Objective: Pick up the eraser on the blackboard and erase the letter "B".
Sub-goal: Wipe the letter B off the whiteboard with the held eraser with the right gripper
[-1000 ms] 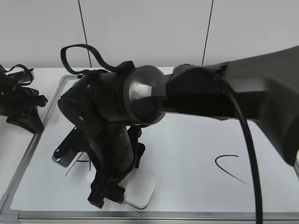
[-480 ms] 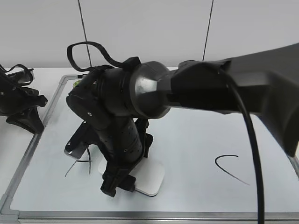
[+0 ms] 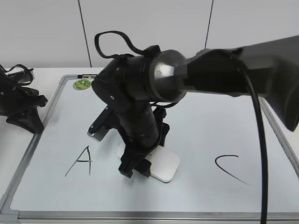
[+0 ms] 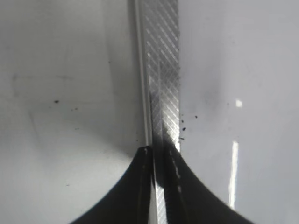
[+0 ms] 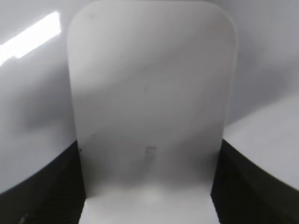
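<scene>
**Eraser held flat on the board between the A and the C**

The white glossy oblong plastic eraser [image 3: 162, 166] lies flat on the large white grey-framed blackboard [image 3: 201, 140], toward its near edge and about midway between the hand-drawn black "A" [image 3: 80, 161] on the left and the black "C" [image 3: 230, 169] on the right. No "B" shows; whether it is wiped away or hidden under the eraser and arm cannot be told. The step in hand looks like the wiping itself. The next move calls for steady downward pressure and short strokes kept clear of both neighbouring letters.

The right gripper [image 3: 136, 169] has its jaws closed on the eraser's two long sides, as the right wrist view confirms [image 5: 149, 205]. Its arm reaches in from the table's right side, wrist bent steeply down.

The left gripper [image 3: 25, 116] rests off the board's left edge; its jaws are shut. A round green sticker [image 3: 81, 84] marks the board's far left corner.
</scene>
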Available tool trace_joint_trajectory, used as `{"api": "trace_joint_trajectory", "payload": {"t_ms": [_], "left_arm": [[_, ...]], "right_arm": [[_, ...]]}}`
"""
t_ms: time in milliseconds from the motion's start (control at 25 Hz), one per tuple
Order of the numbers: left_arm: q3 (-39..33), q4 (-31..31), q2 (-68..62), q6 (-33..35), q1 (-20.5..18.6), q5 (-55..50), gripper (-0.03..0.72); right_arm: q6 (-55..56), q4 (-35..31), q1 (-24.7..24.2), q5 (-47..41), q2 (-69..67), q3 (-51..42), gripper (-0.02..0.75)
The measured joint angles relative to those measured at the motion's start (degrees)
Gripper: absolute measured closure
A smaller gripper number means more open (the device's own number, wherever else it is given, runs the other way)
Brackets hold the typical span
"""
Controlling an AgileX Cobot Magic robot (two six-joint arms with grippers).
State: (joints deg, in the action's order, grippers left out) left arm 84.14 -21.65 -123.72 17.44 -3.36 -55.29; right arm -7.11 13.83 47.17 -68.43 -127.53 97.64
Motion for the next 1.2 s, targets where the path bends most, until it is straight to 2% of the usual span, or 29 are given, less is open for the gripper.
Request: {"api": "trace_joint_trajectory", "payload": {"t_ms": [320,640,840,1200], "left_arm": [[0.0,-0.1,0.0,0.0,0.0,0.0,0.654],[0.0,-0.1,0.0,0.0,0.0,-0.1,0.654],[0.0,-0.1,0.0,0.0,0.0,-0.1,0.654],[0.0,-0.1,0.0,0.0,0.0,-0.1,0.654]], "right_arm": [[0.8,1.9,-3.5,0.0,-0.4,1.9,0.198],[0.8,0.7,-3.6,4.2,-0.4,4.3,0.198],[-1.0,-2.4,-3.6,3.5,-1.4,5.4,0.198],[-2.0,-3.1,-3.6,1.4,-4.0,8.3,0.198]]}}
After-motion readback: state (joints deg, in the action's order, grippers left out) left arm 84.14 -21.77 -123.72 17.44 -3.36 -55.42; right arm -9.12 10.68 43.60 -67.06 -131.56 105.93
